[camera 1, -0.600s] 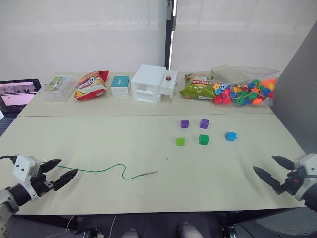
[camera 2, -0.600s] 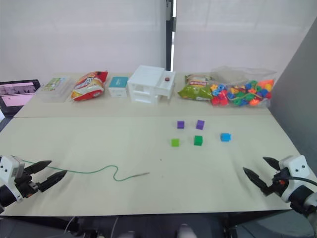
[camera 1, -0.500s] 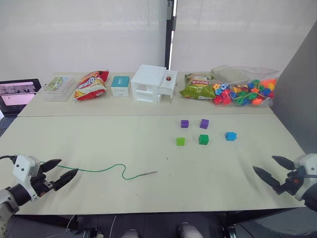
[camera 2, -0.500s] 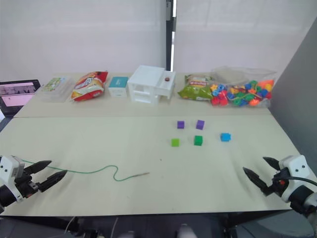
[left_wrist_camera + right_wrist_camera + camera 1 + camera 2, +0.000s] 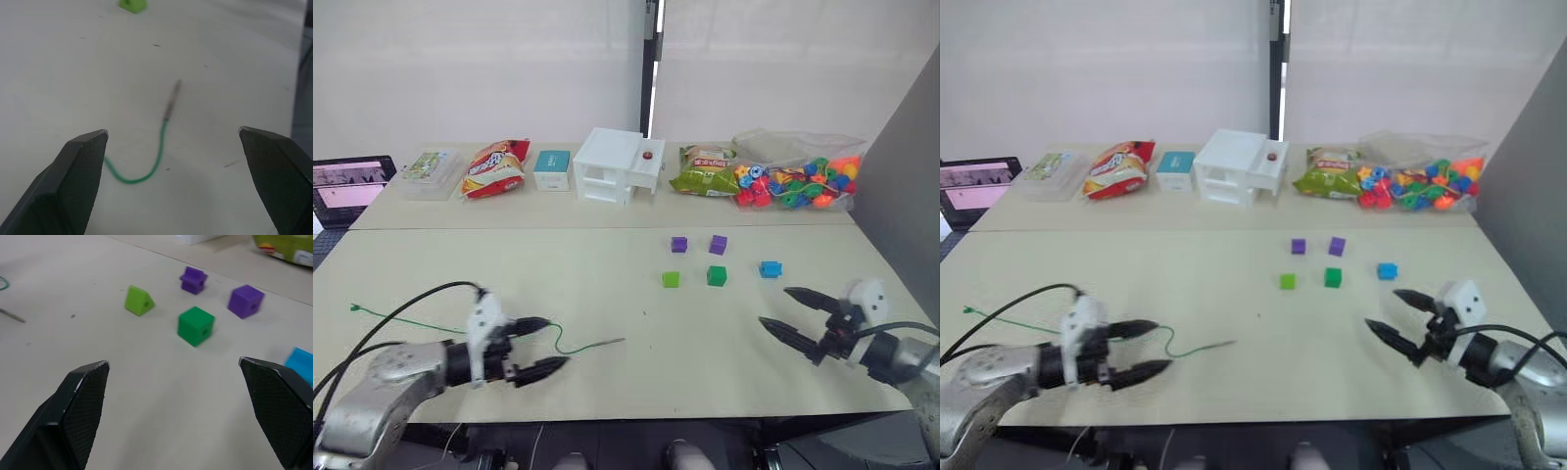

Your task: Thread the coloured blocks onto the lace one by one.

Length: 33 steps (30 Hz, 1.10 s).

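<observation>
Nothing is threaded yet: the lace (image 5: 570, 348) lies bare on the tabletop (image 5: 607, 284), seemingly untouched, and all five coloured blocks (image 5: 716, 275) sit loose. Left gripper (image 5: 538, 345) straddles the lace, jaws apart; right gripper (image 5: 791, 313) nears the blocks, jaws apart.

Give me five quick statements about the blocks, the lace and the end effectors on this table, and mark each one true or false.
1. Both end effectors are open and empty. True: the left end effector and the right end effector hold nothing.
2. A block is already threaded on the lace. False: the lace lies bare on the table.
3. The blue block lies farthest to the robot's right of the five. True.
4. The left end effector grips the lace's metal tip. False: the tip lies on the table beyond its open fingers.
5. The light green block is stacked on the dark green block. False: they lie side by side, apart.
</observation>
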Each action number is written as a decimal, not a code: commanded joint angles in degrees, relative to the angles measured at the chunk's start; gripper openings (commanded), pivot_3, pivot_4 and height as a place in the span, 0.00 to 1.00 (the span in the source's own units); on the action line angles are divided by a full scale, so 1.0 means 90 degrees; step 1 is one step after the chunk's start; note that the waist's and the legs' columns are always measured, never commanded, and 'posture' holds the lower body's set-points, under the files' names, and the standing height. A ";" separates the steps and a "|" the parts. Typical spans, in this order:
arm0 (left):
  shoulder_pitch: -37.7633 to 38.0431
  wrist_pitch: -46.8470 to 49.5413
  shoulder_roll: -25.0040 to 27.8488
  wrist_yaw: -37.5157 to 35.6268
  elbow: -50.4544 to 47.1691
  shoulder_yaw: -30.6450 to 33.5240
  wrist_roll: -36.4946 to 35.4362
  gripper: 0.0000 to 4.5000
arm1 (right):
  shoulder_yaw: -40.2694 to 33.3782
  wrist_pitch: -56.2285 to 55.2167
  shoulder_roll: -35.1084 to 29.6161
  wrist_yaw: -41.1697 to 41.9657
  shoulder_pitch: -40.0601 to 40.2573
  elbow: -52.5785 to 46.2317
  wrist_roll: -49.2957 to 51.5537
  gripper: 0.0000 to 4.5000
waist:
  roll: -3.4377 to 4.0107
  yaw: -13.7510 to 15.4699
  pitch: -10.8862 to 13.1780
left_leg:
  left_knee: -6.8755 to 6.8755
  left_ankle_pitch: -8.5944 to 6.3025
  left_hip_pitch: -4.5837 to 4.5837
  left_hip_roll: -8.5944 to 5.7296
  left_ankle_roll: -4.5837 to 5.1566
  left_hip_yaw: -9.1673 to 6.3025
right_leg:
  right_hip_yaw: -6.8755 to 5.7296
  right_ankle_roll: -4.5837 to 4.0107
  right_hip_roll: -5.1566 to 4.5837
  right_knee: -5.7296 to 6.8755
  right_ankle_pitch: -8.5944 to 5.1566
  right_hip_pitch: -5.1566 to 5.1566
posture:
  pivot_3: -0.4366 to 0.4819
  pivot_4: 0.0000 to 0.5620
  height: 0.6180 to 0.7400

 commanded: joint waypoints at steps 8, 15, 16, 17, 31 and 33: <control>-0.1562 0.0673 -0.0074 0.0242 0.0800 -0.1629 0.1031 1.00 | 0.0028 0.0510 -0.0298 0.0184 0.0397 -0.1111 0.0331 0.99 | -0.0001 -0.0011 0.0000 | 0.0001 0.0000 -0.0004 -0.0001 0.0001 -0.0005 | -0.0003 0.0000 0.0003 0.0007 0.0000 -0.0005 | 0.48 0.27 1.00; -0.2178 0.0309 -0.0405 -0.0137 0.1445 -0.2142 0.1393 1.00 | -0.0129 0.0555 -0.0158 -0.0152 0.0737 -0.1490 0.0388 0.99 | 0.0000 0.0020 -0.0001 | 0.0016 0.0000 -0.0004 -0.0002 0.0001 -0.0006 | -0.0005 0.0000 0.0003 0.0001 0.0000 0.0006 | 0.48 0.27 1.00; -0.2209 0.0289 -0.0434 -0.0177 0.1507 -0.2157 0.1414 1.00 | -0.0115 0.0570 -0.0137 -0.0204 0.0748 -0.1535 0.0388 0.99 | 0.0000 0.0027 -0.0001 | 0.0018 0.0000 -0.0003 -0.0002 0.0001 -0.0006 | -0.0005 0.0000 0.0002 0.0000 0.0000 0.0008 | 0.48 0.27 1.00; -0.2218 0.0168 -0.0444 -0.0226 0.1616 -0.2309 0.1579 1.00 | -0.0140 0.0561 -0.0109 -0.0247 0.0784 -0.1580 0.0397 0.99 | 0.0000 0.0042 -0.0001 | 0.0019 0.0000 -0.0002 -0.0002 0.0001 -0.0006 | -0.0005 0.0001 0.0002 0.0000 0.0000 0.0012 | 0.48 0.27 1.00; -0.1809 -0.0228 -0.1053 -0.0186 0.2184 -0.2942 0.2473 0.59 | -0.0193 0.0599 -0.0054 -0.0577 0.0806 -0.1775 0.0581 1.00 | 0.0020 0.0170 -0.0019 | 0.0021 -0.0015 0.0089 -0.0005 0.0025 -0.0006 | -0.0005 0.0023 -0.0001 -0.0043 -0.0016 0.0160 | 0.48 0.27 1.00; -0.1762 -0.0165 -0.1003 -0.0295 0.2127 -0.2934 0.2461 0.45 | -0.0186 0.0605 -0.0068 -0.0589 0.0726 -0.1758 0.0597 1.00 | 0.0033 0.0152 -0.0029 | 0.0021 -0.0019 0.0089 -0.0005 0.0032 -0.0005 | -0.0005 0.0024 -0.0001 -0.0044 -0.0016 0.0160 | 0.48 0.27 1.00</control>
